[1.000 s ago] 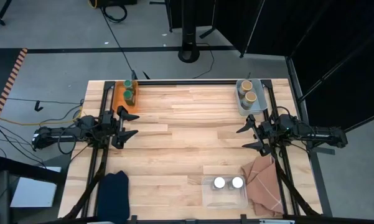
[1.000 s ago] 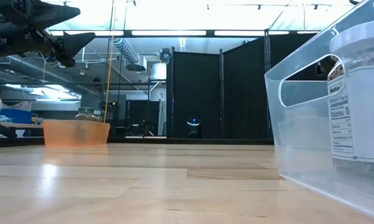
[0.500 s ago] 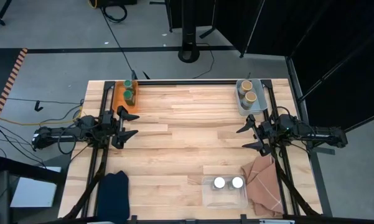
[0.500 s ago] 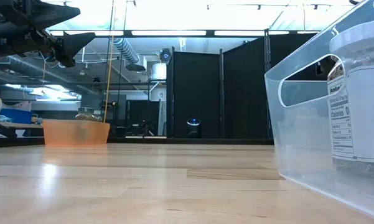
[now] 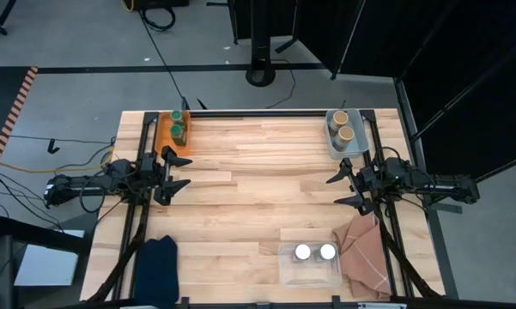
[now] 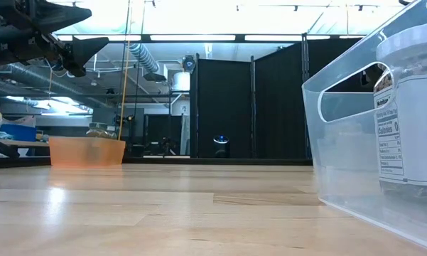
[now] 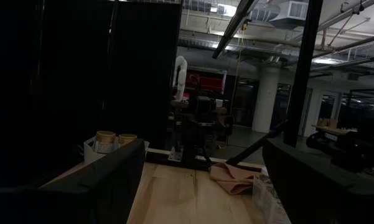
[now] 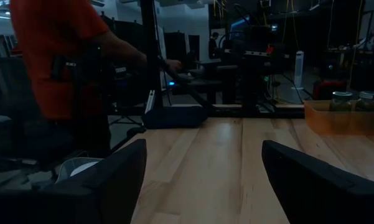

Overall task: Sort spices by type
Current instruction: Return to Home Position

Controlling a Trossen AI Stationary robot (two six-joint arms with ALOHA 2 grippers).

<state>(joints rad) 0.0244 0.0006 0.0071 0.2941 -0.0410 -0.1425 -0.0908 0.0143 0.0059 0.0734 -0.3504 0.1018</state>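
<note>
Overhead view of a wooden table (image 5: 258, 197). At its left edge the left gripper (image 5: 181, 170) hovers with its fingers spread apart and nothing between them, likely parked because no jar is left loose. Just beyond it, in the far left corner, an orange bin (image 5: 163, 137) holds the two green-lidded jars (image 5: 178, 130) together. A dark blue cloth (image 5: 157, 262) lies at the near left. Near the front, right of centre, a clear bin (image 5: 309, 273) holds the two white-lidded jars (image 5: 302, 251) side by side, with a tan cloth (image 5: 361, 249) just beside it. In the far right corner a gray bin (image 5: 332, 142) holds the two tan-lidded jars (image 5: 347, 134). The right gripper (image 5: 334, 190) hovers at the right edge, fingers likewise apart and empty. Each lid colour has its own bin, so the sorting looks finished.
</note>
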